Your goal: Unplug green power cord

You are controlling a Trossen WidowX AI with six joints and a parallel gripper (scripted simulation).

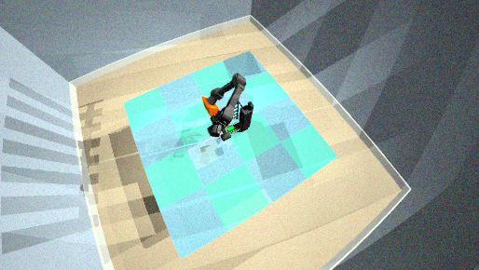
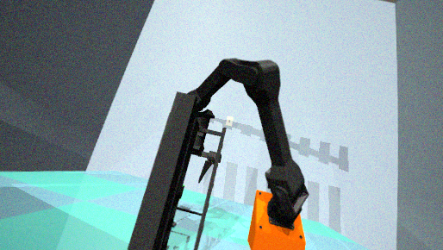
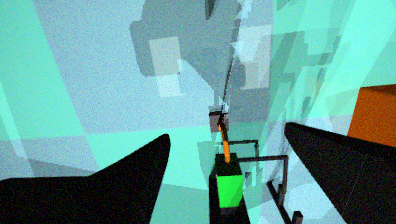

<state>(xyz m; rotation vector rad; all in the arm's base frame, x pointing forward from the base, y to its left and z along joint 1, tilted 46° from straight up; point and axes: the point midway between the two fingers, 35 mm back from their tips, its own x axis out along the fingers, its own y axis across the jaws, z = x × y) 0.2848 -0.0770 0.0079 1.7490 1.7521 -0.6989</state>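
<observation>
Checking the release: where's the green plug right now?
In the wrist view the green plug sits low and centre, in the gap between the open hand's two dark fingers, touching neither, its orange cord running away from the camera.
</observation>
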